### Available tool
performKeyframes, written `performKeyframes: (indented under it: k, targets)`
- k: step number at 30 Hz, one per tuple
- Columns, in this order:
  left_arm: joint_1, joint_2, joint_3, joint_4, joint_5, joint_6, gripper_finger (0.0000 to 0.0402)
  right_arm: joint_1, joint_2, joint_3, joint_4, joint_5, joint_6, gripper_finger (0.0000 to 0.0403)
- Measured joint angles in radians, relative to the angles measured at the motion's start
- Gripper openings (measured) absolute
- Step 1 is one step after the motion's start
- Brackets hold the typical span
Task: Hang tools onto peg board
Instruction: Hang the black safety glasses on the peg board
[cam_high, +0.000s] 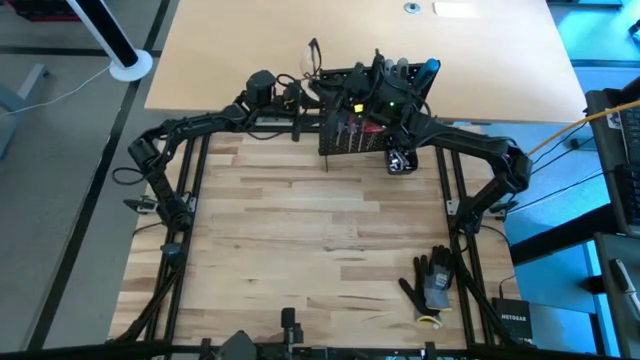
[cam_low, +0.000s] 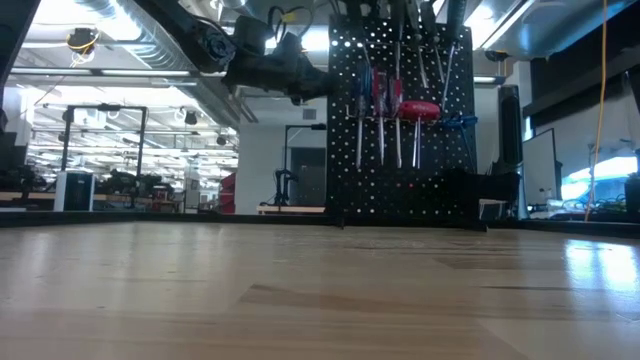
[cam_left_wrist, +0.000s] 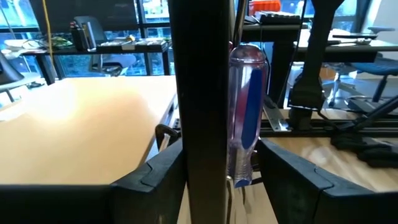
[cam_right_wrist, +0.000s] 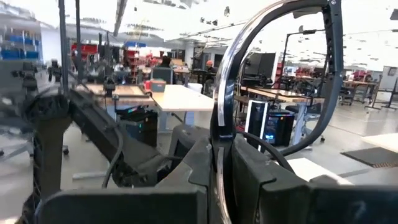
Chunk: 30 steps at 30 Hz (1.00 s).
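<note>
At the bench's far edge, the left gripper (cam_left_wrist: 217, 168) stands wide around the peg board (cam_low: 400, 120); the right gripper (cam_right_wrist: 217, 168) pinches safety glasses (cam_right_wrist: 273, 68), probably needing a free peg next.

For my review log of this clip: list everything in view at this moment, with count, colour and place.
Upright perforated peg board: one, black, far table edge.
Screwdrivers hanging on its face: several, red and blue handles, thin metal shafts.
Clear blue-cored screwdriver: one, between the left fingers, beside the board's edge.
Safety glasses: one pair, clear with black frame, in the right fingers.
Gloves: black, near right table corner.
Left gripper: open, at the board.
Right gripper: shut on the safety glasses.
</note>
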<state>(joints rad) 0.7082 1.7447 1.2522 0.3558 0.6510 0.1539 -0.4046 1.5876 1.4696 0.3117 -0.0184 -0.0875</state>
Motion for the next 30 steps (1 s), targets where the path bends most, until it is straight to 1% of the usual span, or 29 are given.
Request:
performKeyframes:
  k: [3,9,18,25,28,30]
  targets:
    - [0.000,0.000,0.000,-0.003,0.000,0.002,0.0184,0.000,-0.010,0.000,0.002,-0.001,0.043,0.0035]
    - [0.004,0.000,0.000,-0.011,0.001,-0.001,0.0184,0.007,-0.013,0.000,-0.017,-0.061,0.099,0.0035]
    - [0.055,-0.055,0.000,-0.073,0.002,-0.008,0.0184,0.053,-0.041,0.000,-0.043,-0.061,0.081,0.0035]
    - [0.093,-0.125,0.000,-0.170,-0.001,0.036,0.0184,0.114,-0.098,0.000,-0.171,-0.008,0.029,0.0035]
    - [0.105,-0.173,0.000,-0.235,-0.004,0.068,0.0184,0.158,-0.133,0.000,-0.270,0.047,-0.004,0.0035]
    - [0.105,-0.209,0.000,-0.275,-0.004,0.098,0.0184,0.188,-0.154,0.000,-0.352,0.102,-0.024,0.0035]
